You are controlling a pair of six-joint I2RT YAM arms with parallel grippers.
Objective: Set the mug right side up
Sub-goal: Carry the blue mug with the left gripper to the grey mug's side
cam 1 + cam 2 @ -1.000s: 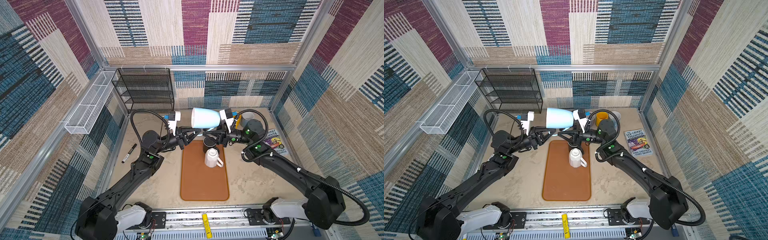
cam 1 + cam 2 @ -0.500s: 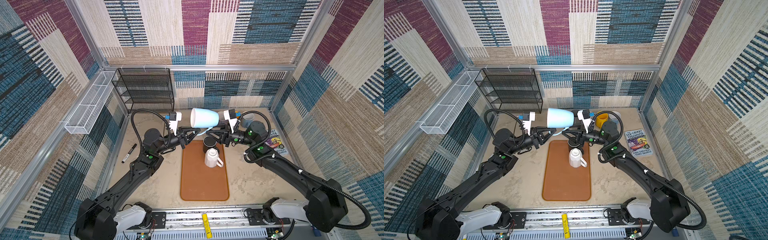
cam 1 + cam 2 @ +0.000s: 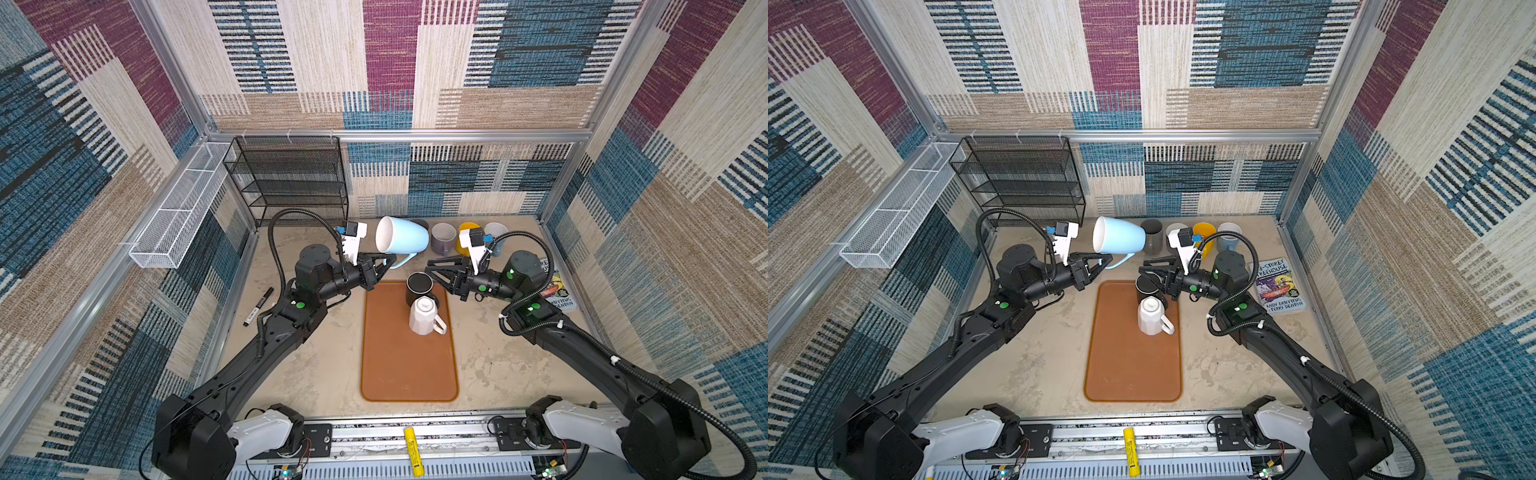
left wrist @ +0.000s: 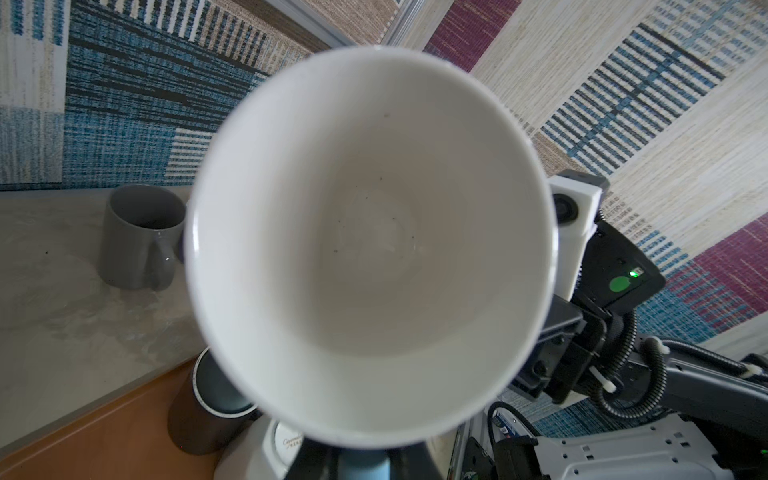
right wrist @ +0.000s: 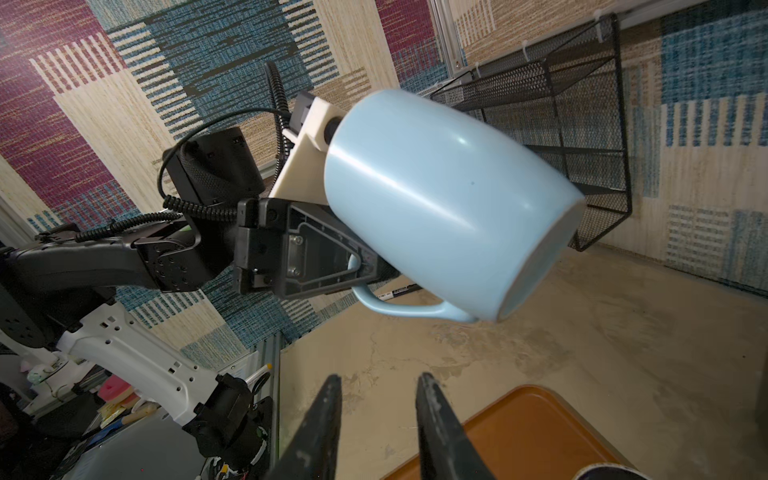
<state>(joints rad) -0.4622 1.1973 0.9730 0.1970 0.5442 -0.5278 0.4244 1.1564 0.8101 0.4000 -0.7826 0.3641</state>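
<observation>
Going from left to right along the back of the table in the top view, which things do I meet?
black wire rack → light blue mug, lifted and lying sideways → dark grey mug → purple mug → yellow mug → pale blue mug

Our left arm reaches up from the near left edge and in toward the middle, elbow low, wrist about level. The left tool (image 3: 384, 263) is pinched tight on the handle of the light blue mug (image 3: 405, 242), which it carries on its side in the air. Our right arm mirrors this from the near right, its forearm rising to a bent wrist. The right tool (image 3: 430, 269) points at the left one from nearby, a little lower. In the right wrist view, its two fingers (image 5: 326, 415) stand apart with nothing between them.
</observation>
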